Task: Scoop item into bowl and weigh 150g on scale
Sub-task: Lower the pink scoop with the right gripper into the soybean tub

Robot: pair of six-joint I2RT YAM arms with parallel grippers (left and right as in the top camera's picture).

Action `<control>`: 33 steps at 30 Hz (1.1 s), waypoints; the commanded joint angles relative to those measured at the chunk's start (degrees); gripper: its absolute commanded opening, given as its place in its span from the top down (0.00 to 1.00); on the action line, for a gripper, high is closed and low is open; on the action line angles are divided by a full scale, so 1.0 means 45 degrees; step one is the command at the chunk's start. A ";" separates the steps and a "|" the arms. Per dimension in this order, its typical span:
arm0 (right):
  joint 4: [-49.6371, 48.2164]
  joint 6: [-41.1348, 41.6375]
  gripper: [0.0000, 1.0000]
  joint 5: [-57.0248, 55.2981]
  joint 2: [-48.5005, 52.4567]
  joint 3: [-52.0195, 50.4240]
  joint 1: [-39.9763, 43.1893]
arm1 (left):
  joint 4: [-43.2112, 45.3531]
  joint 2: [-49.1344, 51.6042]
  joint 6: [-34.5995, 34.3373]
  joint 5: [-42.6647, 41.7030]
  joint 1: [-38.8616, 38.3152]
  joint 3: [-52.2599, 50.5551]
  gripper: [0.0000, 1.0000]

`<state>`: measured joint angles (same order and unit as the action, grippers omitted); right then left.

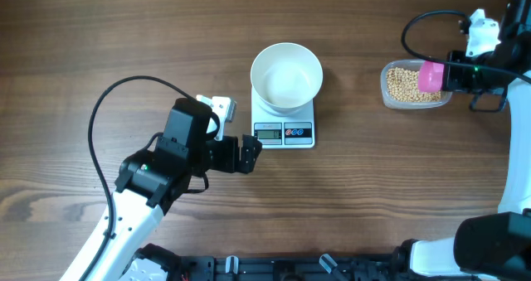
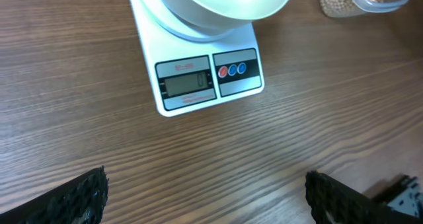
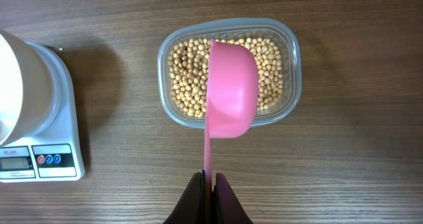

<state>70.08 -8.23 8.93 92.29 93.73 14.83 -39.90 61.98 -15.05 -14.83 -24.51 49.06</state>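
Beans [image 3: 185, 78] all sitting in the clear tub [image 3: 291, 59] over on the right of the table [image 1: 99, 32]. None in the white bowl [image 1: 286, 75] yet, and that bowl is planted on the scale [image 1: 284, 133] mid-table.

Right gripper [image 3: 210, 184] is pinched tight on the thin handle of the pink scoop [image 3: 231, 92], scoop head poised over the beans. Whether it touches them I can't tell from here. Left gripper [image 1: 249, 154] stands wide with nothing in it, just beside the scale's front edge, its camera looking at the display.

So we're at the first dig, by my read. To do it well:
- Tip the front lip down into the pile and push along the tub's long side rather than into the near wall.
- Level the scoop before lifting so grains don't roll off.
- The handle's slim and the grip sits far back, so a heavy load could twist it. Modest scoops, slow carry across.
- Pour low over the bowl's centre.
- That tub looks light and may slide, so watch it.
- Near the target, small shakes only.
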 commanded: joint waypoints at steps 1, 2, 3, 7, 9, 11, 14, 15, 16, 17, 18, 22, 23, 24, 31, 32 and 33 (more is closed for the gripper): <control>-0.0078 -0.0175 0.96 -0.0136 0.0029 -0.0029 0.0053 | -0.0010 0.0029 0.0296 0.0311 0.0092 0.0126 0.00; -0.0073 -0.0180 0.96 -0.0131 0.0029 -0.0029 0.0053 | -0.0010 0.0029 0.0257 0.0311 0.0092 0.0126 0.00; -0.0078 -0.0180 0.96 -0.0131 0.0034 -0.0029 0.0053 | -0.0010 0.0029 0.0257 0.0311 0.0092 0.0126 0.00; -0.0126 -0.0185 0.96 -0.0131 0.0044 -0.0029 0.0053 | -0.0010 0.0029 0.0257 0.0311 0.0092 0.0126 0.00; -0.0136 -0.0180 0.96 -0.0131 0.0044 -0.0029 0.0053 | -0.0015 0.0029 0.0248 0.0291 0.0092 0.0126 0.00; -0.0136 -0.0175 0.96 -0.0126 0.0044 -0.0029 0.0053 | -0.0063 0.0029 0.0253 0.0214 0.0092 0.0126 0.00; -0.0136 -0.0175 0.96 -0.0126 0.0044 -0.0029 0.0053 | -0.0340 0.0029 0.0253 0.0214 0.0092 0.0126 0.00; -0.0131 -0.0175 0.96 -0.0126 0.0044 -0.0029 0.0053 | -0.0427 0.0029 0.0253 0.0214 0.0092 0.0126 0.00; -0.0136 -0.0175 0.96 -0.0126 0.0044 -0.0029 0.0053 | -0.0447 0.0029 0.0253 0.0214 0.0092 0.0126 0.00; -0.0136 -0.0170 0.96 -0.0126 0.0044 -0.0029 0.0053 | -0.0452 0.0029 0.0253 0.0209 0.0092 0.0126 0.00; -0.0136 -0.0175 0.96 -0.0126 0.0044 -0.0029 0.0053 | -0.0447 0.0029 0.0253 0.0209 0.0092 0.0126 0.00; -0.0141 -0.0175 0.96 -0.0126 0.0044 -0.0029 0.0053 | -0.0437 0.0029 0.0253 0.0199 0.0092 0.0126 0.00; -0.0146 -0.0175 0.96 -0.0126 0.0044 -0.0029 0.0053 | -0.0418 0.0029 0.0253 0.0165 0.0092 0.0126 0.00; -0.0160 -0.0170 0.96 -0.0126 0.0044 -0.0029 0.0053 | -0.0389 0.0029 0.0253 0.0136 0.0092 0.0126 0.00; -0.0189 -0.0175 0.96 -0.0126 0.0044 -0.0029 0.0053 | -0.0296 0.0029 0.0267 -0.0457 0.0078 0.0126 0.00; -0.0209 -0.0175 0.96 -0.0126 0.0044 -0.0029 0.0053 | -0.0296 0.0029 0.0267 -0.0466 0.0078 0.0126 0.00; -0.0228 -0.0175 0.96 -0.0126 0.0044 -0.0029 0.0053 | -0.0301 0.0029 0.0262 -0.0471 0.0078 0.0126 0.00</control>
<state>69.56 -8.23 8.93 92.29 93.73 14.83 -41.54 61.98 -15.05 -15.77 -24.51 49.06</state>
